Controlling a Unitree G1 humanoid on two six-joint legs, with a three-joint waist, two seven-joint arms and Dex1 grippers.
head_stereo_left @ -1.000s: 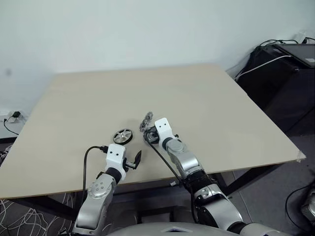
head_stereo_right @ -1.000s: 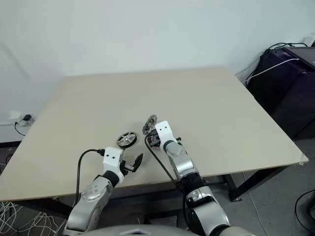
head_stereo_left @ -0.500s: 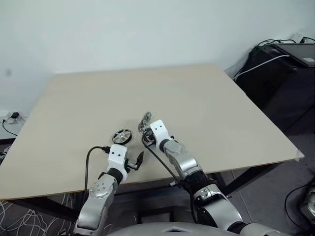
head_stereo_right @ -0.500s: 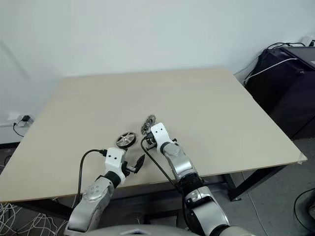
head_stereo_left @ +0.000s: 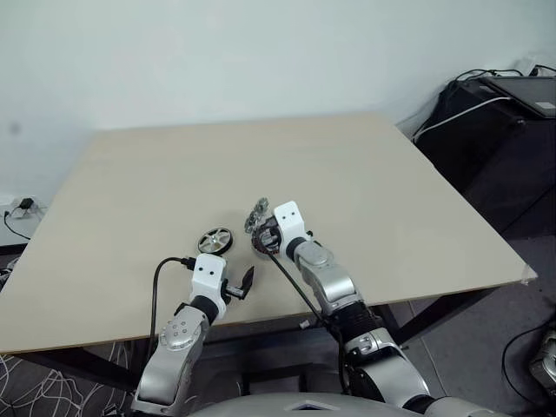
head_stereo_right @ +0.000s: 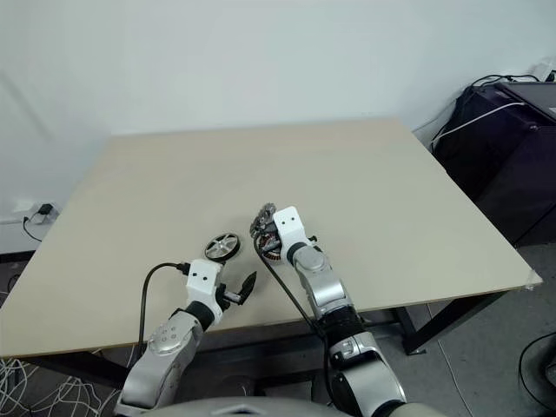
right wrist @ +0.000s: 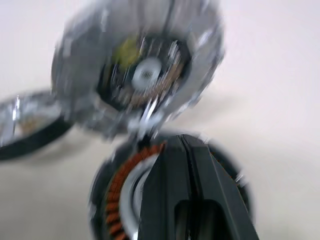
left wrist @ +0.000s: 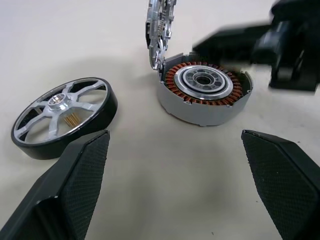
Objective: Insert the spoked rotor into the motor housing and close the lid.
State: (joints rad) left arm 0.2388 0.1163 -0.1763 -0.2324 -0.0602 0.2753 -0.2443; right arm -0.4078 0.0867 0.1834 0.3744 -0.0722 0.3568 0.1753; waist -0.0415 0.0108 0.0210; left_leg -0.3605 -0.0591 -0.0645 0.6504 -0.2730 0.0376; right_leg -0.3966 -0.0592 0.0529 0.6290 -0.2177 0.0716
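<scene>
Sitting on the table (head_stereo_left: 365,182), three motor parts: one spoked rotor (left wrist: 64,116), one motor housing (left wrist: 205,92), one lid (left wrist: 159,32). Lying flat, the rotor, at about nine o'clock from the housing, near it but apart. Resting open-faced on the tabletop, the housing, with its copper windings circling a silver centre. Standing up on edge at the housing's rim, at roughly eleven o'clock as seen in the left wrist view, the lid, apparently hinged there and tilted open. Hovering over the housing, the right gripper (right wrist: 182,165), its two black fingers pressed together and clasping nothing visible. Hanging low near the table's front edge at about six o'clock from the rotor, the left gripper (left wrist: 175,175), spread wide apart and gripping nothing. Counting two grippers in all.
</scene>
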